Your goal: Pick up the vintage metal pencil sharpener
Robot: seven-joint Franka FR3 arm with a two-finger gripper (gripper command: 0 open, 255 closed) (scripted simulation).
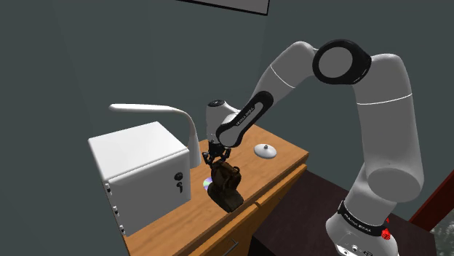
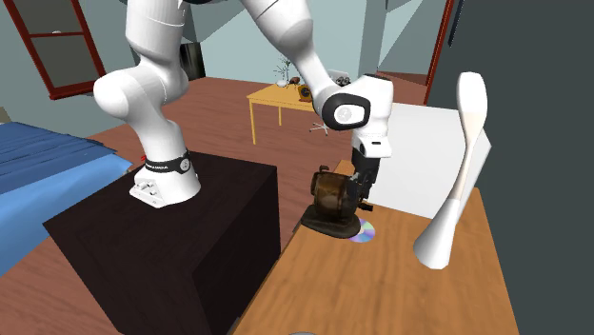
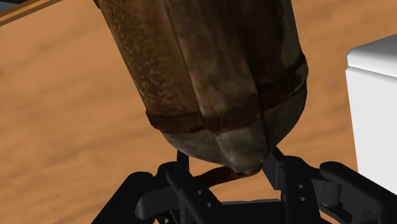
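Observation:
A rusty brown, barrel-shaped pencil sharpener [image 1: 225, 186] stands near the front edge of the wooden table [image 1: 280, 174], next to a shiny disc [image 1: 206, 182]. My black gripper [image 1: 216, 161] comes down beside the end of its barrel. In the second exterior view the gripper [image 2: 361, 195] is at the sharpener's [image 2: 332, 200] side facing the white box. In the wrist view the gripper [image 3: 229, 167] has its fingers open at the narrow end of the sharpener [image 3: 203, 70]. I cannot tell whether its base touches the table [image 2: 400, 285].
A white safe-like box [image 1: 138, 164] stands close beside the sharpener, with a white lamp [image 1: 156, 110] behind it. A small white knobbed object [image 1: 265, 150] lies farther along the table. The disc [image 2: 364, 231] lies under the gripper. The dark stand [image 2: 162, 238] is beside the table.

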